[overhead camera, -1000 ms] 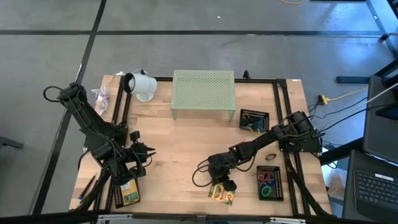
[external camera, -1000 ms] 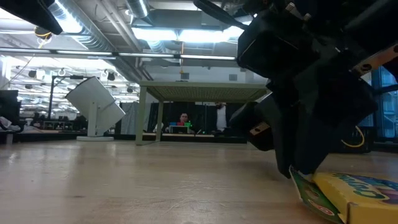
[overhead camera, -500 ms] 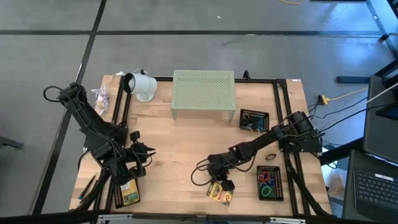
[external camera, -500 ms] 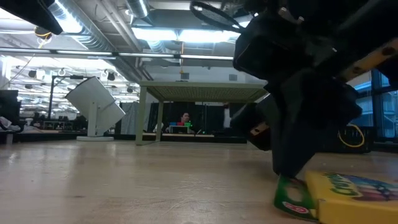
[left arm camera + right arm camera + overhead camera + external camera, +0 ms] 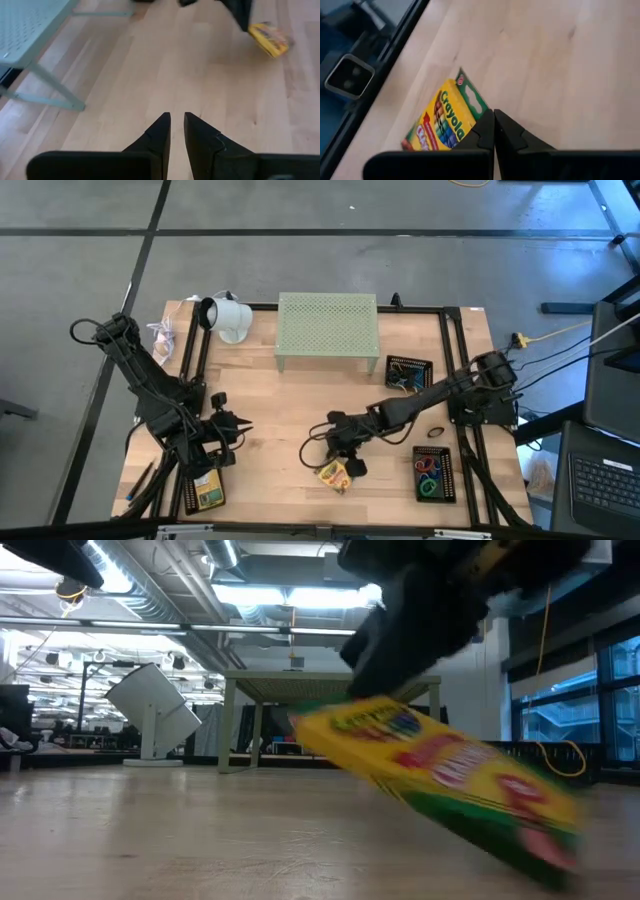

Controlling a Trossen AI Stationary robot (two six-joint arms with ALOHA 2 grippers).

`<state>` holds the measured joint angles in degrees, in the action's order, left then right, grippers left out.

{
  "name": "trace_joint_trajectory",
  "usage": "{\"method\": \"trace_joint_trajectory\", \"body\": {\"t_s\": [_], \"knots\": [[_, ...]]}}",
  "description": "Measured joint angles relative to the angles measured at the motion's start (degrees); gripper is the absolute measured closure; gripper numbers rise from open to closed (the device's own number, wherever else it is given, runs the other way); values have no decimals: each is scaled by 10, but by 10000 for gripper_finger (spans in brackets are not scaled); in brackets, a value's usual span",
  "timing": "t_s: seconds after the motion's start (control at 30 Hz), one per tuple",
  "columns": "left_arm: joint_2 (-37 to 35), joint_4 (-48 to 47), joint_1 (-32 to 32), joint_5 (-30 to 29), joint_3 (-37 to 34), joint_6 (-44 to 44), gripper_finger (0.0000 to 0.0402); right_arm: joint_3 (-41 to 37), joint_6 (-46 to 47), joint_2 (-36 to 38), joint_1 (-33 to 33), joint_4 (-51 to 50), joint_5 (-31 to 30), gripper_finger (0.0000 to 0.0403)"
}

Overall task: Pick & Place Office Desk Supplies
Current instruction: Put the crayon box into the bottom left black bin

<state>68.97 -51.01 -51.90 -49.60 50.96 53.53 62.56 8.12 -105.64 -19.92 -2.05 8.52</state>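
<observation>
A yellow-and-green crayon box (image 5: 333, 475) hangs just above the table's near middle, with my right gripper (image 5: 346, 462) shut on it. The low view shows the box (image 5: 430, 765) tilted under the dark gripper. My left gripper (image 5: 236, 430) waits over the table's left part, its fingers (image 5: 161, 131) a narrow gap apart with nothing between them. A black tray with a yellow item in it lies at the near left edge. Coloured rubber-band loops fill a black tray (image 5: 433, 474) at the near right. My right gripper pinches the crayon box between its two fingers (image 5: 484, 131) at the end with the green flap (image 5: 473, 100); the fingers hide the exact spot. They slant down from the table's right side. The box hangs tilted, one end up at the fingers, the other (image 5: 540, 825) low over the table.
A pale green perforated stand (image 5: 327, 330) stands at the far middle and a white lamp-like object (image 5: 225, 317) at the far left. A black tray with small items (image 5: 408, 372) and a loose tan loop (image 5: 436, 432) lie on the right. Bare wood spans the middle.
My right gripper has risen and gone toward the table's left edge, tipping as it went. The crayon box, which lay on the table under it, is now lifted off the wood and hangs tilted.
</observation>
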Motion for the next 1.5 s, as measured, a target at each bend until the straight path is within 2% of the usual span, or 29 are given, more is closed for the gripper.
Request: {"method": "trace_joint_trajectory", "body": {"t_s": [0.13,0.37,0.47,0.57,0.7,0.83,1.1,1.3,1.5], "knots": [[16,63,0,-1,0,-73,333,11,-3,19,7,-15,-38,402],[57,169,13,-33,0,-179,268,22,1,25,12,-29,-65,402],[72,201,32,-68,0,-187,242,24,2,25,12,-30,-86,403],[80,219,58,-81,0,-149,222,24,7,31,12,-39,-109,403],[82,237,97,-38,0,-64,206,24,17,52,12,-59,-144,403],[85,257,130,6,0,-50,202,24,16,80,7,-63,-182,403],[137,357,173,77,0,-158,201,24,2,110,-2,-65,-239,403],[184,470,196,99,0,-270,203,24,2,110,-2,-66,-242,403],[207,523,218,107,0,-310,202,24,-8,109,-3,-66,-242,403]]}}
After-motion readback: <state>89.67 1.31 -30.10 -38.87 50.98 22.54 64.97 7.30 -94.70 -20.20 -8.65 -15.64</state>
